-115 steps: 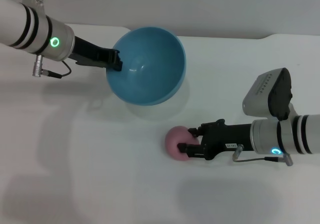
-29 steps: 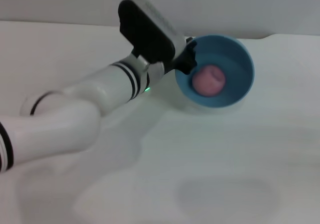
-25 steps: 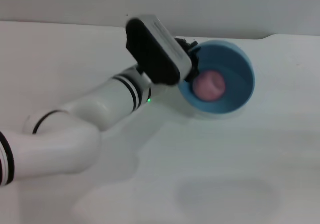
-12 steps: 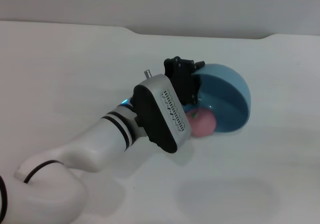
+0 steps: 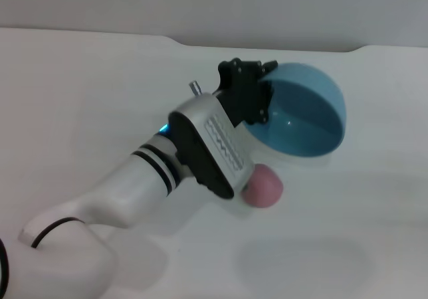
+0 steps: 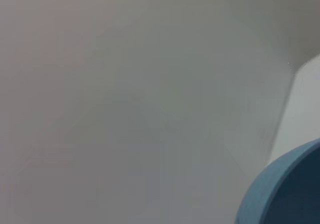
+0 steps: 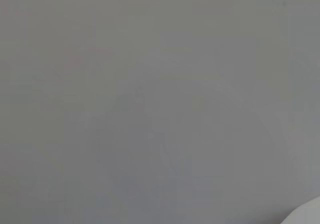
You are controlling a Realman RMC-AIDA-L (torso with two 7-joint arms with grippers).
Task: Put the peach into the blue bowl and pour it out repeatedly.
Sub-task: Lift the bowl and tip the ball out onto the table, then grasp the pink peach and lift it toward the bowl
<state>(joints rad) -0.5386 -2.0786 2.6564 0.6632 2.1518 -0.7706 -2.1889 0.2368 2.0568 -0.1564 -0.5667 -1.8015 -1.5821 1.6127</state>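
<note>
We see the left hand clamped on the far-left rim of the blue bowl, holding it tipped on its side with the opening facing us and toward the right. Half a second ago the peach sat at the bowl's lower lip; now it lies out on the white worktop, just near of the bowl and partly tucked behind the left wrist housing. The bowl itself has swung a little farther and to the right. In the left wrist view only a slice of the bowl's rim shows. The right hand is out of sight.
</note>
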